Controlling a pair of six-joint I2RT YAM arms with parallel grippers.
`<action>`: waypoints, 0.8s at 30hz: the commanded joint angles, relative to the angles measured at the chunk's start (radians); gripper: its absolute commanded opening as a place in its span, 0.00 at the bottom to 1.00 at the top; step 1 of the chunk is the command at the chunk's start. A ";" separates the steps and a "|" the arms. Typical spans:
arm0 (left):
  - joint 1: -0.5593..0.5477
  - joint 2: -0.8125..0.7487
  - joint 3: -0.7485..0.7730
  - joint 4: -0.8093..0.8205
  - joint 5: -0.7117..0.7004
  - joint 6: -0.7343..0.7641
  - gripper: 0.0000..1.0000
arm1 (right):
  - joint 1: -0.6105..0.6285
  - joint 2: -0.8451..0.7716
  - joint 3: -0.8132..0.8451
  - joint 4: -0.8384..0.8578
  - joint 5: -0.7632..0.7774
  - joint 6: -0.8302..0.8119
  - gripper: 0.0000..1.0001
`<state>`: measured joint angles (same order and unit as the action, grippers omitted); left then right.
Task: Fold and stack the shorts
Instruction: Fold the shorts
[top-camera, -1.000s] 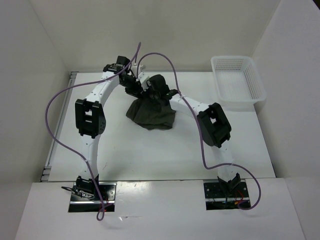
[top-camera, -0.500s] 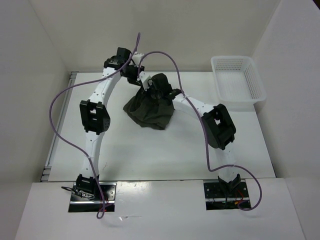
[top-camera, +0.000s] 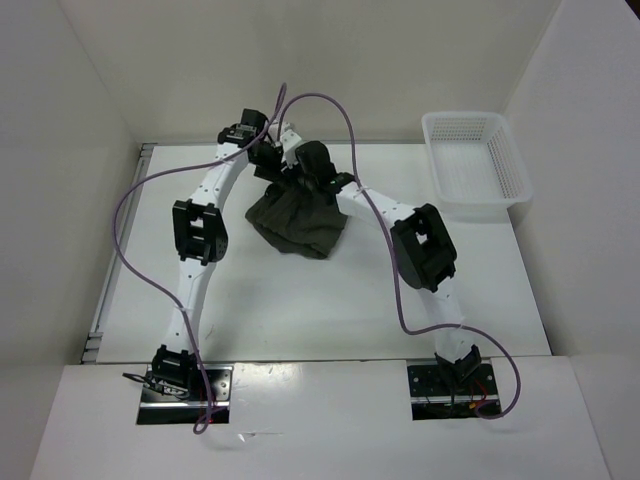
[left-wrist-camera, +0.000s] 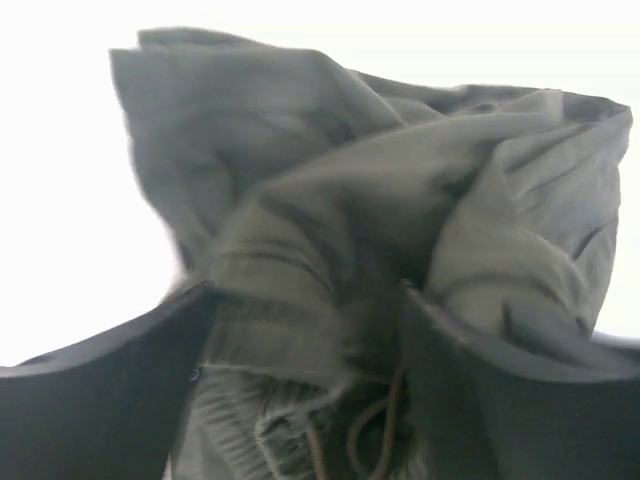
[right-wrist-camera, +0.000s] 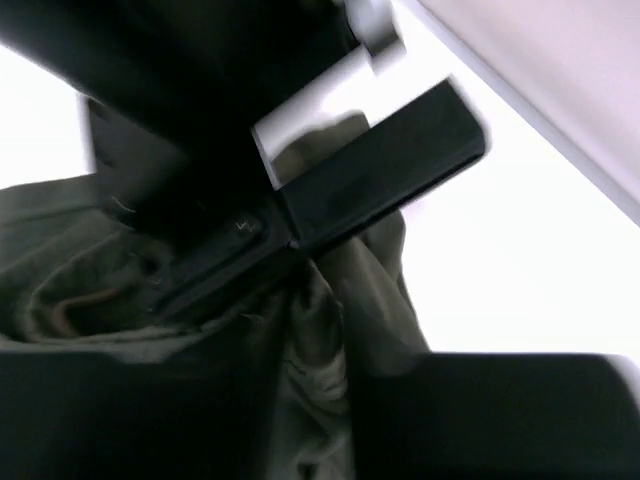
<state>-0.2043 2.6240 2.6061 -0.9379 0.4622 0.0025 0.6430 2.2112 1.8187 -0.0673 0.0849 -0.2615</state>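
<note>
Dark olive-green soft fabric shorts (top-camera: 298, 215): bunched in a rumpled mound at the far middle of the smooth white table (top-camera: 300, 310), peak up between the two arms' ends, lower edge spread on the surface. Cloth matte, deep soft creases, no flat panel showing.

Left wrist view: ribbed, gathered waistband (left-wrist-camera: 270, 330) faces the camera, with a thin brownish drawstring cord (left-wrist-camera: 372, 440) looping out of it. Left gripper (left-wrist-camera: 308, 300): released, its matte black fingers (left-wrist-camera: 100, 400) spread wide, the waistband bunch lying loose in the gap.

Right wrist view, badly blurred: right gripper (right-wrist-camera: 315, 400) has its black fingers (right-wrist-camera: 500, 420) close together with a fold of the olive cloth between them. Cannot tell whether that fold is pinched or let go.

White plastic mesh basket (top-camera: 470, 205): rectangular, lattice walls, at the far right corner of the table, well apart from the shorts.
</note>
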 joint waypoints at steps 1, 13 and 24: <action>0.012 -0.045 0.045 0.037 -0.040 -0.002 0.93 | 0.004 0.022 0.070 0.073 0.078 0.038 0.37; 0.068 -0.318 -0.024 0.088 -0.122 -0.002 1.00 | -0.014 -0.237 -0.011 -0.028 0.182 0.188 0.74; -0.033 -0.441 -0.552 0.063 -0.146 -0.002 1.00 | -0.143 -0.470 -0.546 -0.190 -0.281 0.494 0.65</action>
<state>-0.2310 2.1460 2.1284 -0.8665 0.3317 -0.0032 0.4808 1.7367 1.3994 -0.1822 -0.0124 0.1112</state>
